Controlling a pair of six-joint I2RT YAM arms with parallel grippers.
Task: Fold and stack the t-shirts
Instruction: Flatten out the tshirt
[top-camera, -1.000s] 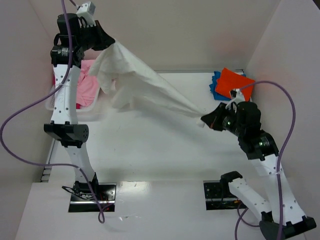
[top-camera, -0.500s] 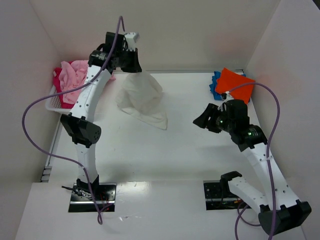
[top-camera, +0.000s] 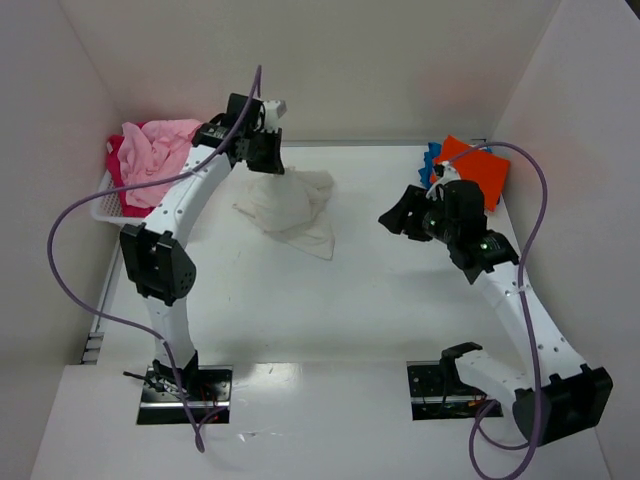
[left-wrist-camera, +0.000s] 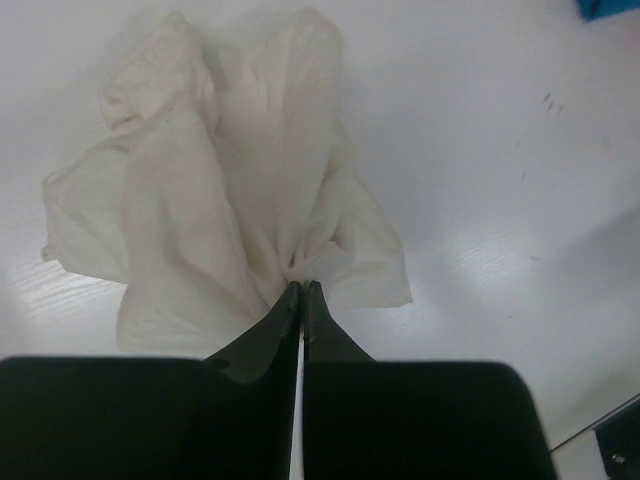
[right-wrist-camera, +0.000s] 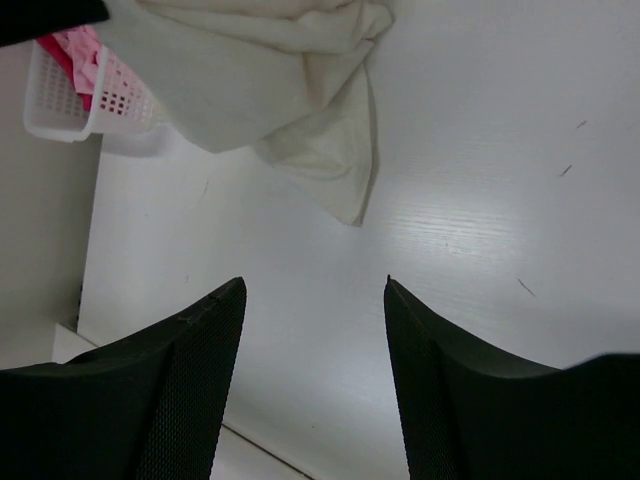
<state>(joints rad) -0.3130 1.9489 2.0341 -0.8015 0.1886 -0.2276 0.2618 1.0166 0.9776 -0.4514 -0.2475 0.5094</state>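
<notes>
Basket (top-camera: 100, 208): white slotted plastic, at the far left edge of the bench (top-camera: 330, 300), against the left wall.
Light pink t-shirt (top-camera: 155, 148): crumpled, heaped in the basket and rising above its rim.
Red-magenta t-shirt (top-camera: 115, 165): under the pink one, showing at the basket's left side.
Left fingers (left-wrist-camera: 290, 312): clenched, pinching a gathered fold of the cream-white t-shirt.
Cream-white t-shirt (top-camera: 292, 205): bunched on the bench at upper centre-left, fanning out from the pinched fold.
Right fingers (top-camera: 398, 213): released and spread, nothing between them, above bare bench well apart from the cream-white t-shirt.
Blue t-shirt (top-camera: 431, 162): folded, upper right corner of the bench.
Orange t-shirt (top-camera: 482, 170): folded, lying on top of the blue one.
</notes>
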